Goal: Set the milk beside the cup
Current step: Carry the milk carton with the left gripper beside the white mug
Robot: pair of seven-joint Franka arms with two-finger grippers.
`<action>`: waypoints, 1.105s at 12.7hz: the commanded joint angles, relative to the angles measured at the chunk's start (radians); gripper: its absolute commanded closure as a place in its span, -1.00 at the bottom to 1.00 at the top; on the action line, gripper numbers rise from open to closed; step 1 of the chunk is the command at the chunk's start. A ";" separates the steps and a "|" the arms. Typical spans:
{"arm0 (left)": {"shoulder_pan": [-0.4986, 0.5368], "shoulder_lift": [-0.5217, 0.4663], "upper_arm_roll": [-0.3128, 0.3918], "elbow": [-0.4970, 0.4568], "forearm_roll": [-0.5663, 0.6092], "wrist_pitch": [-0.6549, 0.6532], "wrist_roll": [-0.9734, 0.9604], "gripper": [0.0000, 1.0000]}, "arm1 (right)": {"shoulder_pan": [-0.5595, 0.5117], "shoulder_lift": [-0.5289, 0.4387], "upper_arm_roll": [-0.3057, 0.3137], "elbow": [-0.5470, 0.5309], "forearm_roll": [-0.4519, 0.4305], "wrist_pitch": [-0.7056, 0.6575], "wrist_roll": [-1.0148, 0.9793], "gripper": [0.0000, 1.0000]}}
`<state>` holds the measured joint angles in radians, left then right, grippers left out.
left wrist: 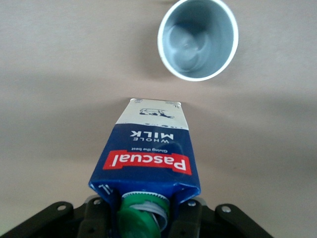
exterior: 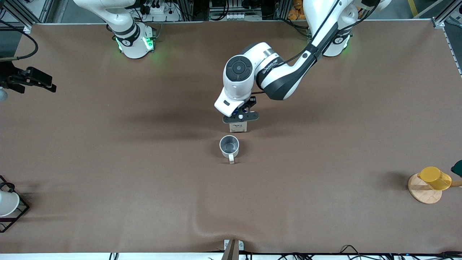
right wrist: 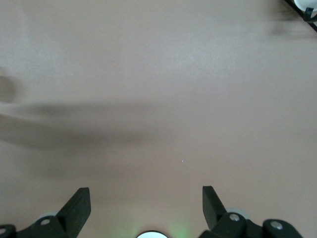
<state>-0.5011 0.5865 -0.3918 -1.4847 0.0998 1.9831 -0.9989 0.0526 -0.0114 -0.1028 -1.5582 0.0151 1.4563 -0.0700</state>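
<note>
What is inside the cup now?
The cup is empty: only its grey bottom shows. The left gripper holds the milk beside it. Nothing covers the inside.

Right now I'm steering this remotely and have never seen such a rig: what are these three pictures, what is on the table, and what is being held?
The wide picture looks down from a high camera facing two white robot arms, each ending in a two-finger gripper. The other two pictures come from cameras on the arms' wrists.

The left gripper is shut on the milk, a small blue and white carton with a green cap, gripped near its top. The carton stands just beside the cup, a cream mug with a grey inside, and farther from the front camera than it. Whether the carton rests on the brown table I cannot tell.

The right gripper waits open over bare table at the right arm's end.

Also there: a yellow cup on a wooden stand, and a white cup in a black wire rack.
</note>
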 commanded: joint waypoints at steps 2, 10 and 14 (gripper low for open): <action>-0.020 0.022 0.007 0.049 0.023 0.005 0.014 0.11 | -0.014 0.002 0.020 0.007 0.002 0.009 0.009 -1.00; -0.028 0.070 0.008 0.049 0.028 0.053 0.013 0.11 | -0.013 0.002 0.021 0.001 0.002 0.007 0.009 -1.00; -0.034 0.075 0.008 0.049 0.029 0.053 0.000 0.11 | -0.013 0.004 0.021 0.001 0.002 0.006 0.007 -1.00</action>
<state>-0.5154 0.6385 -0.3910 -1.4620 0.1002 2.0376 -0.9845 0.0526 -0.0092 -0.0939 -1.5610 0.0151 1.4668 -0.0700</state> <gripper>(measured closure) 0.551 0.000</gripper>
